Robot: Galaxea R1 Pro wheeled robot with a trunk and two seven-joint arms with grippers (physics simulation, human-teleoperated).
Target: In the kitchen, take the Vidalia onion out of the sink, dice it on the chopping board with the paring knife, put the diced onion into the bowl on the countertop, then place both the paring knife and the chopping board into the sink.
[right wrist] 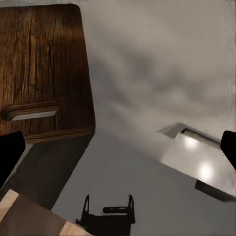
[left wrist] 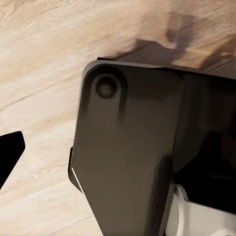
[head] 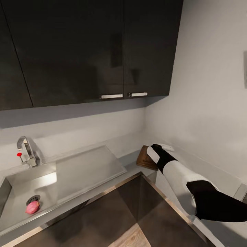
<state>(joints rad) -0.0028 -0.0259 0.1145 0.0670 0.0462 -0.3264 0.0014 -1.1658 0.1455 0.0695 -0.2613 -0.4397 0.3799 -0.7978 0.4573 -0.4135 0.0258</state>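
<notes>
Start at the left of the head view: your Vidalia onion (head: pixel 32 207) is lying in the sink (head: pixel 51 181), touching the round drain (head: pixel 33 198), with the tap (head: pixel 25 151) standing behind the basin and the steel drainboard (head: pixel 92 166) running off toward the corner. Nothing has been lifted out yet, so you are at the very first step, and by my reading you are surveying the work area rather than fetching.

Your left gripper (left wrist: pixel 7 160) shows as one dark fingertip at the frame edge, over the wooden floor (left wrist: pixel 39 59) and the robot's own base (left wrist: pixel 128 157); whether it is spread or closed cannot be told, though nothing appears to be in it.

Further right, your right arm (head: pixel 178 175) reaches into the corner, over the chopping board (head: pixel 146 159). In the right wrist view the board (right wrist: pixel 44 64) lies flat on the countertop (right wrist: pixel 162 64), handle slot (right wrist: pixel 29 112) plain to see. The right gripper (right wrist: pixel 118 147) has its fingertips spread wide at both frame edges, holding nothing.

The pale object (right wrist: pixel 199 162) beside the board may be the bowl, but it is too glary to be sure.

Next you need to reach the onion, which probably means shifting toward the sink.
</notes>
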